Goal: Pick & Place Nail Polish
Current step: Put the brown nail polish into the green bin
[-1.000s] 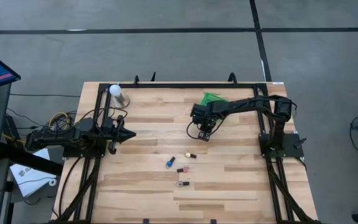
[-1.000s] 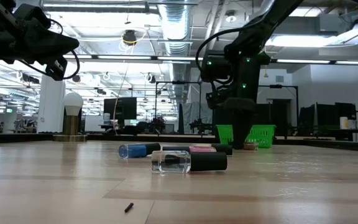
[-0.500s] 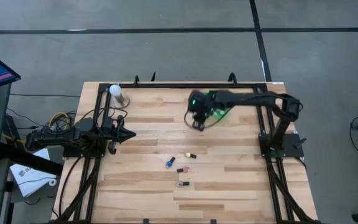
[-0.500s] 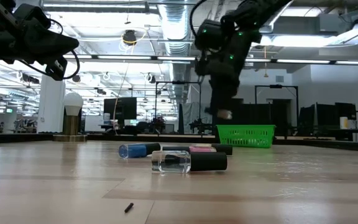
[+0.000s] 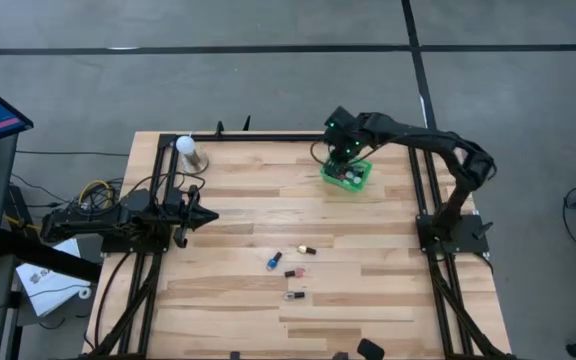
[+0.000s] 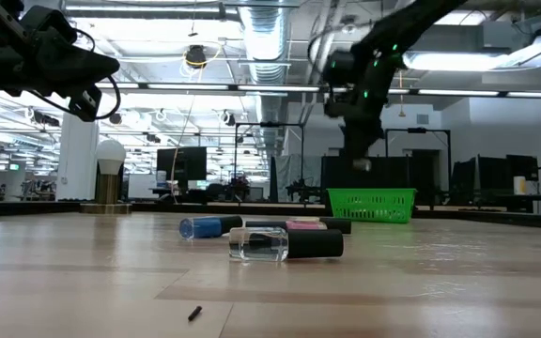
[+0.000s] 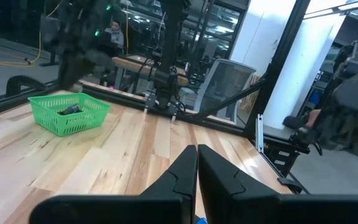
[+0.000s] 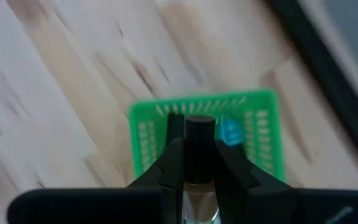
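- Even overhead light is spread across the wooden table [image 5: 268,300] in the high view, with only faint shadows cast.
- Bright ceiling lights [image 6: 440,61] are seen glaring in the low view.
- The green basket [image 8: 204,140] is smeared by motion blur in the right wrist view.
- The right arm [image 7: 73,37] is rendered blurred in the left wrist view.

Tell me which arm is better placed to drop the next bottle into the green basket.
Right. The right gripper is above the green basket, shut on a nail polish bottle. The left gripper waits, shut and empty, by the table's left edge.
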